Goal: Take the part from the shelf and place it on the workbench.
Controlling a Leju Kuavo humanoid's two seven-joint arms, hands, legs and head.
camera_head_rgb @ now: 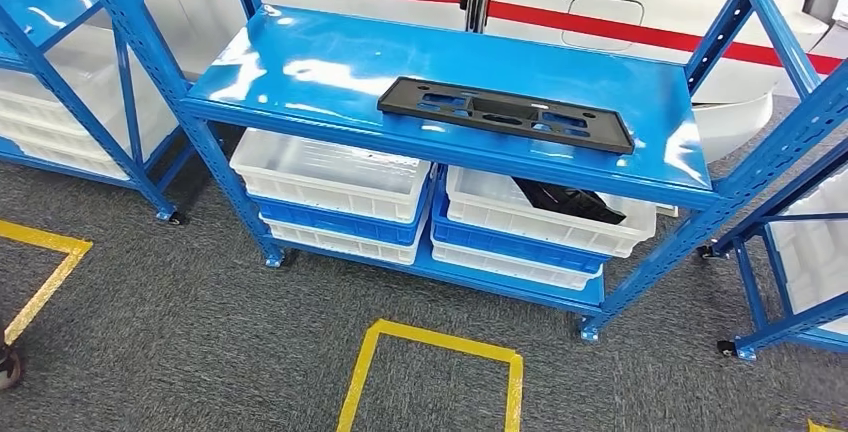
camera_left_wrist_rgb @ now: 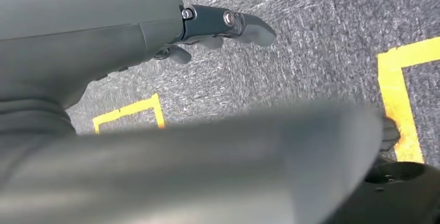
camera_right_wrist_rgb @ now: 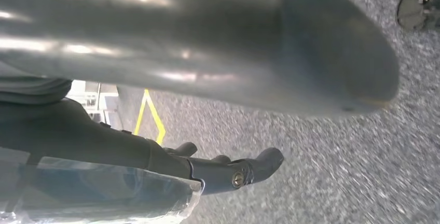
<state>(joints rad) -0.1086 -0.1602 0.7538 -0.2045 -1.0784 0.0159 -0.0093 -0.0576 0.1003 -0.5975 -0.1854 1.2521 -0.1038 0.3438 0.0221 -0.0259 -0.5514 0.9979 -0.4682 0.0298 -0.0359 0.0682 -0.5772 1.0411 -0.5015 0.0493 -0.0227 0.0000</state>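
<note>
Glossy blue metal shelf on grey carpet marked with yellow tape squares. Flat black plastic part, long, slotted, lies near shelf's front edge, right of middle. White ribbed crates below. Left hand and right hand hang over carpet, dark fingers loosely spread, holding nothing.

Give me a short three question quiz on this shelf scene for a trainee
1. True or false: the black part lies flat on the top shelf.
2. What colour are the bins under that shelf? A white, B red, C green.
3. Fill in: the left hand and the right hand hang over grey ____.

Key: 1 true; 2 A; 3 carpet.
</note>
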